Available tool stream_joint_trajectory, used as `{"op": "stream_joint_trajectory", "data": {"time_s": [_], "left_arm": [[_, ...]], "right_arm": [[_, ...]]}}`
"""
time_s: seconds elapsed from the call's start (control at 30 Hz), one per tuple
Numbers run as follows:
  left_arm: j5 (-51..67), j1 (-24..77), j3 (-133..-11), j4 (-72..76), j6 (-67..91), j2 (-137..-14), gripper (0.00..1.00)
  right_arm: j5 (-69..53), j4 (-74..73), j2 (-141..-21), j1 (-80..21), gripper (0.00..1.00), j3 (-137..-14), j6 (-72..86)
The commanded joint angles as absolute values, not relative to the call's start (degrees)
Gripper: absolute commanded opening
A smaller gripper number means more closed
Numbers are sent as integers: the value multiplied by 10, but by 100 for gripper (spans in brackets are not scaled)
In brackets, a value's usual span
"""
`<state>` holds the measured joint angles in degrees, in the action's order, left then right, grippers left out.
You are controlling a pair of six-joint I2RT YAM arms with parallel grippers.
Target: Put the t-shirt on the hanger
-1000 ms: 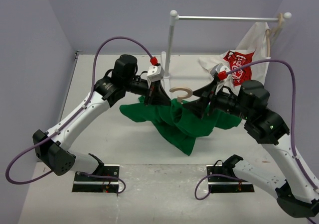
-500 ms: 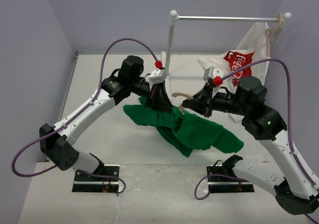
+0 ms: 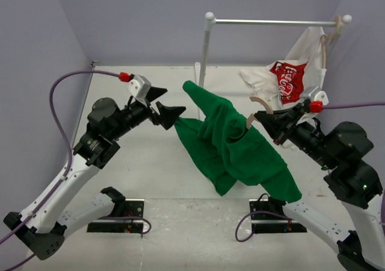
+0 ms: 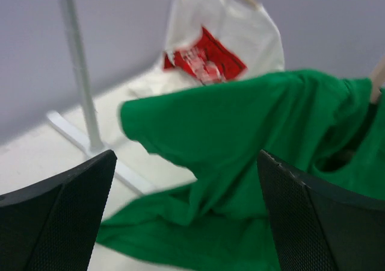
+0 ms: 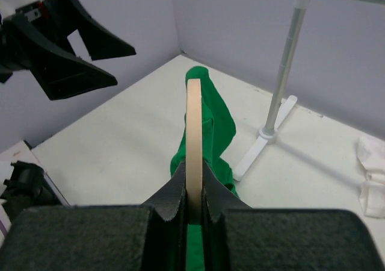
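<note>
Right gripper (image 5: 194,176): fingers pressed together on the hanger (image 5: 194,120). In the right wrist view you see the hanger edge-on, a thin pale strip running away from the jaws. Its far end is bare, in front of the green cloth. From above only the curved hook and a short piece by the grip show; the rest is covered.

The t-shirt (image 3: 231,144) is draped over the hanger, over the middle of the table (image 3: 138,156), between the two arms. One cloth-covered point stands up toward the pole of the rack (image 3: 204,54). From there the cloth falls toward the right arm's base. Whether the low hem rests on the table or hangs clear you cannot tell from above. Folds hide the neck opening, so you cannot judge how the shoulders are seated.

Left gripper (image 3: 168,104): fingers spread wide, nothing between them. It sits just left of the t-shirt. The lower fingertip looks close to the cloth edge, but contact is not resolvable.

The left wrist view is blurred, and both fingers are cut off at the lower corners. Green cloth lies ahead of them. A pale sliver at the right edge is too small for you to identify.

A white shirt (image 3: 289,78) with a red logo hangs at the right end of the rack, its far side cut off against the wall.
</note>
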<state>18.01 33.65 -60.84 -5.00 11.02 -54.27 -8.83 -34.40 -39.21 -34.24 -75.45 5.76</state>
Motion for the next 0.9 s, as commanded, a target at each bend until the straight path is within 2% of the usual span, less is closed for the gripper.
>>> {"op": "stream_joint_trajectory", "data": {"time_s": [0.0,0.17,0.37,0.43,0.5,0.57,0.63,0.7,0.73,0.87], "left_arm": [[12,335,-508,107,153,-483,100],[37,333,-523,103,132,-542,100],[223,329,-535,165,122,-619,98],[260,326,-539,182,131,-644,88],[317,323,-537,205,140,-657,65],[344,320,-533,226,156,-663,47],[385,315,-525,272,172,-666,37],[388,311,-525,285,187,-670,7],[386,309,-529,280,189,-671,0],[262,299,-568,182,191,-678,0]], "right_arm": [[-65,-375,-390,-342,0,-823,89],[-99,-410,-390,-341,0,-868,98],[-106,-428,-391,-341,0,-901,100],[-116,-429,-392,-342,0,-905,102],[-124,-430,-393,-342,0,-907,103],[-118,-431,-393,-342,0,-903,104],[-113,-431,-394,-342,0,-897,102],[-111,-430,-394,-342,0,-894,104],[-108,-430,-393,-341,0,-891,104],[-49,-432,-386,-342,0,-881,110]]}}
